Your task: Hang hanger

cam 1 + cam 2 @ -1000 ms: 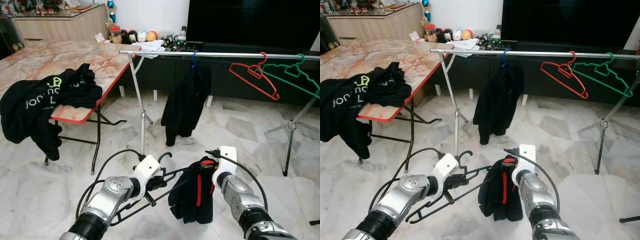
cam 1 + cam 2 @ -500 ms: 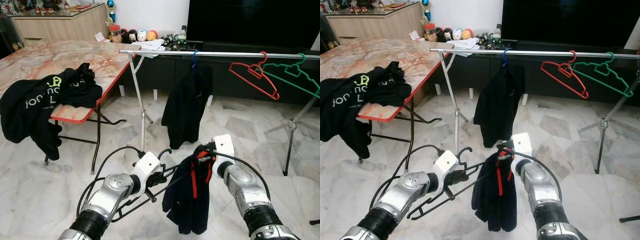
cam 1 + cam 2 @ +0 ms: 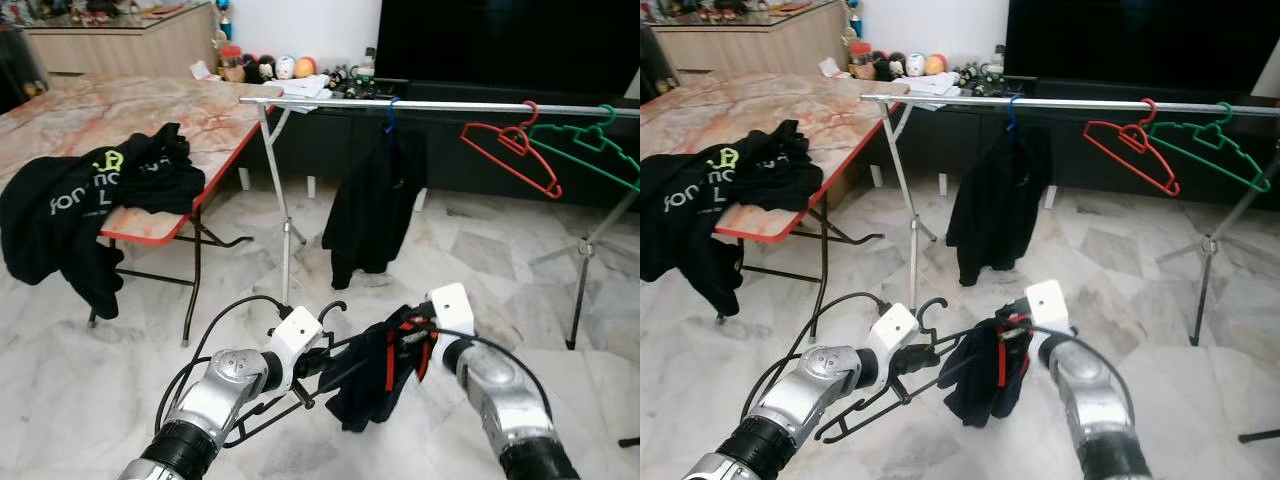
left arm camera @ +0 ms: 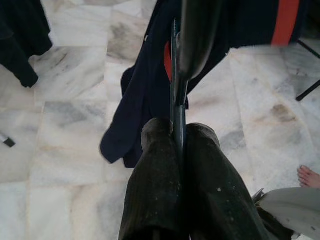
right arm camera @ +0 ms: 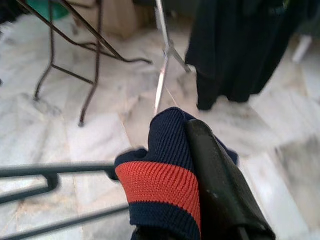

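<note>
My left gripper (image 3: 318, 358) is shut on a black wire hanger (image 3: 890, 400) just below its hook (image 3: 330, 308), low in front of me. In the left wrist view its fingers (image 4: 160, 170) pinch the thin bar (image 4: 175, 100). My right gripper (image 3: 415, 335) is shut on a navy garment with a red band (image 3: 365, 385), gripped at the collar (image 5: 160, 180). The cloth hangs behind the hanger's right arm. Further off runs the silver rail (image 3: 450, 105).
On the rail hang a dark garment on a blue hanger (image 3: 370, 200), a red hanger (image 3: 510, 150) and a green hanger (image 3: 590, 155). A folding table (image 3: 150, 225) with a black T-shirt (image 3: 90, 200) stands left. A person's bare foot (image 4: 309, 176) is nearby.
The right gripper rose, then came down a little, and the garment now hangs shorter, drawn left toward the hanger. The left gripper has barely moved.
</note>
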{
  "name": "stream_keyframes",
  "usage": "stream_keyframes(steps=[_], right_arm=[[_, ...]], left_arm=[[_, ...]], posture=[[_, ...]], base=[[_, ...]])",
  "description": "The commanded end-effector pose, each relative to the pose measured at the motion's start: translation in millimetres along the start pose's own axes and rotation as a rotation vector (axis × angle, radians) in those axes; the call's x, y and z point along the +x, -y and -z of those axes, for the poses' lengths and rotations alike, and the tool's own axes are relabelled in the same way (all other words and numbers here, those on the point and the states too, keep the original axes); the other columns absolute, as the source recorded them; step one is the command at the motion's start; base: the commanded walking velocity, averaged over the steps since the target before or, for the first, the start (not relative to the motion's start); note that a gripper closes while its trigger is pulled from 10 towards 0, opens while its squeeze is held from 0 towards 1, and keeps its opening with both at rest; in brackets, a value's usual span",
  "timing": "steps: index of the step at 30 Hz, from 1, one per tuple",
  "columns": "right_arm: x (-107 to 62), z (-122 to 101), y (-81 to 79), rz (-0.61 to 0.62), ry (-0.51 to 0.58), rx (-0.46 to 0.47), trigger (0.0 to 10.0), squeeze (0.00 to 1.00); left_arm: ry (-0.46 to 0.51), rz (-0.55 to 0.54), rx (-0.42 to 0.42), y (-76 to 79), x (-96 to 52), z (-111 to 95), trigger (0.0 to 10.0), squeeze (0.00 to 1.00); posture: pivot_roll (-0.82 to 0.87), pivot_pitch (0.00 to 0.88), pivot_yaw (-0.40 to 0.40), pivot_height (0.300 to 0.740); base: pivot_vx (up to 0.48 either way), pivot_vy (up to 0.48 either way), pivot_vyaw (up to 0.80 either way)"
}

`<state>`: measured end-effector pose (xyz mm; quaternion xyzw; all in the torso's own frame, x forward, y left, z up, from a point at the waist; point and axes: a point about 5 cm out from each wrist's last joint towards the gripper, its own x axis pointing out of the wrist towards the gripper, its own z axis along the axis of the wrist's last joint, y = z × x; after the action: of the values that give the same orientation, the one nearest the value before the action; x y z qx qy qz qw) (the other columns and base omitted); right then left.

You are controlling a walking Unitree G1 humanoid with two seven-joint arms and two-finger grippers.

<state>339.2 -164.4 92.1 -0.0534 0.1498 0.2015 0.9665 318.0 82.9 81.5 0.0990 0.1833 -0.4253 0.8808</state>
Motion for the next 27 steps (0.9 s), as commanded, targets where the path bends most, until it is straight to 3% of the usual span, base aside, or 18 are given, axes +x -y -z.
stream_keyframes(steps=[1,8,11,15,16,19,22,27], right_arm=[[0.8,-24.4,-2.9,-0.04,0.101,-0.067,10.0,0.0],[0.7,-48.3,-15.5,-0.156,0.218,-0.109,10.0,0.0],[-8.2,-55.2,-27.8,-0.291,0.272,-0.149,10.0,0.0],[-21.7,-49.2,-28.7,-0.397,0.271,-0.185,10.0,0.0],[-22.7,-46.3,-26.3,-0.392,0.254,-0.191,10.0,0.0],[-17.0,-21.9,0.1,-0.209,0.079,-0.249,10.0,0.0],[-16.7,-11.7,10.7,-0.128,0.023,-0.264,10.0,0.0],[-15.6,-17.2,9.6,-0.115,0.069,-0.238,10.0,0.0]], left_arm=[[0.018,0.013,-0.029,0.1,-2.2,0.6,10.0,0.0],[0.025,0.036,-0.037,2.6,-1.8,-0.1,10.0,0.0],[0.029,0.047,-0.044,4.0,-1.8,0.1,10.0,0.0],[0.041,0.043,-0.054,4.3,-1.7,-0.3,10.0,0.0],[0.043,0.032,-0.055,3.3,-1.6,-0.4,10.0,0.0],[0.068,0.003,-0.07,0.2,-1.0,-3.8,10.0,0.0],[0.073,0.006,-0.072,0.3,-0.6,-5.2,10.0,0.0],[0.078,0.011,-0.074,0.6,-1.5,-5.8,10.0,0.0]], posture=[[0.02,0.063,0.038,0.74],[0.02,0.056,0.037,0.74],[0.02,0.055,0.037,0.74],[0.02,0.058,0.037,0.74],[0.02,0.059,0.036,0.74],[0.01,0.062,0.035,0.74],[0.02,0.063,0.036,0.74],[0.02,0.064,0.037,0.74]], base=[[0.0,0.0,0.0],[0.0,0.0,0.0],[0.0,0.0,0.0],[0.0,0.0,0.0],[0.0,0.0,0.0],[0.0,0.0,0.0],[0.0,0.0,0.0],[0.0,0.0,0.0]])
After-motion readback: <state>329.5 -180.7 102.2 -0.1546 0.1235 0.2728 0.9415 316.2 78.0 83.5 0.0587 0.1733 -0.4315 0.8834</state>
